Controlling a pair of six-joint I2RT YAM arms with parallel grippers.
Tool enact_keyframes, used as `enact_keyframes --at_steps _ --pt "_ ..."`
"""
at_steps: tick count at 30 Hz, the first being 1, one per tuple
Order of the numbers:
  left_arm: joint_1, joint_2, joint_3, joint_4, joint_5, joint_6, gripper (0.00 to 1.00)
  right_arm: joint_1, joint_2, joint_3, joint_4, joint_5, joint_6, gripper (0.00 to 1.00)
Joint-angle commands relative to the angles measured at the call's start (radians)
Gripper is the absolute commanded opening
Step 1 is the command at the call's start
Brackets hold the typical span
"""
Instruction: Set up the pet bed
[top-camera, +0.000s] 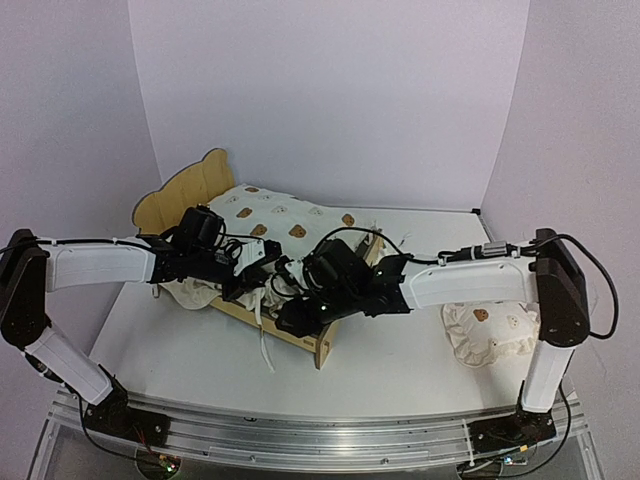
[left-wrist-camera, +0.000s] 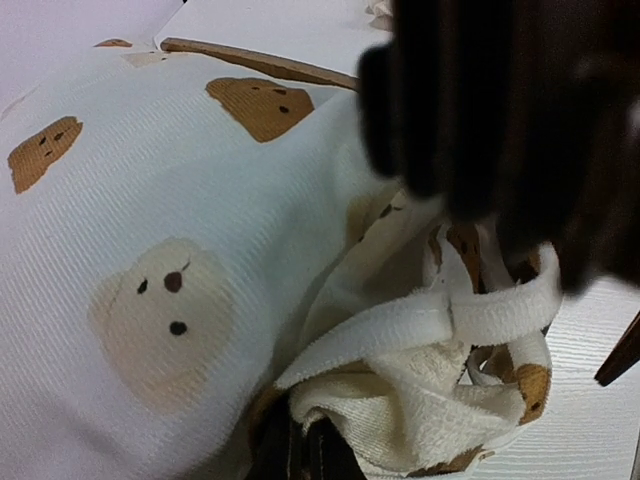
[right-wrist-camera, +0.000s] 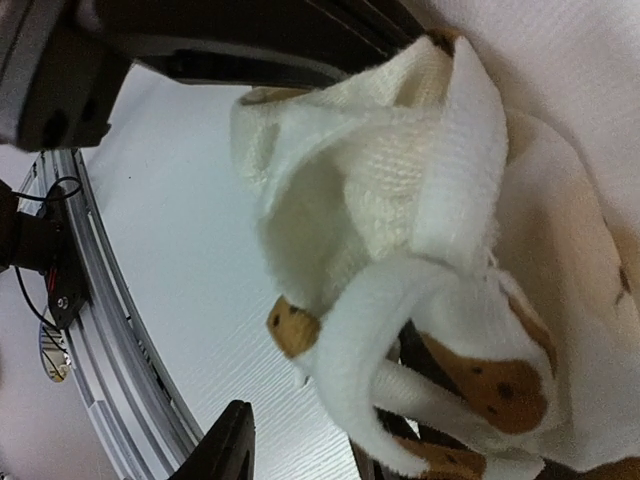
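The pet bed (top-camera: 185, 192), light plywood with a bear-eared headboard, stands left of the table's middle. A cream bear-print cushion (top-camera: 285, 215) lies on it, bunched up at the near side. My left gripper (top-camera: 262, 262) is over that bunched edge. In the left wrist view it (left-wrist-camera: 300, 455) is shut on cushion (left-wrist-camera: 150, 200) cloth just below a white tie (left-wrist-camera: 400, 325). My right gripper (top-camera: 295, 310) is at the bed's near rail. In the right wrist view it (right-wrist-camera: 320, 450) stands open, its left finger (right-wrist-camera: 225, 445) clear of the cloth and the tie (right-wrist-camera: 400, 310) looped by the other finger.
A small ruffled bear-print pillow (top-camera: 490, 335) lies on the table beside the right arm. One cushion tie (top-camera: 265, 345) hangs over the bed's near rail onto the table. An aluminium rail (top-camera: 320, 430) runs along the near edge. White walls close in the back and sides.
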Motion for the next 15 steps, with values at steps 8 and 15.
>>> enact_keyframes --at_steps 8,15 --pt "0.006 -0.024 -0.019 0.043 0.001 -0.036 0.00 0.007 0.112 0.107 0.132 0.101 0.011 0.41" --pt "0.007 -0.032 -0.031 0.041 0.006 -0.037 0.00 0.006 0.103 0.060 0.211 0.186 0.062 0.25"
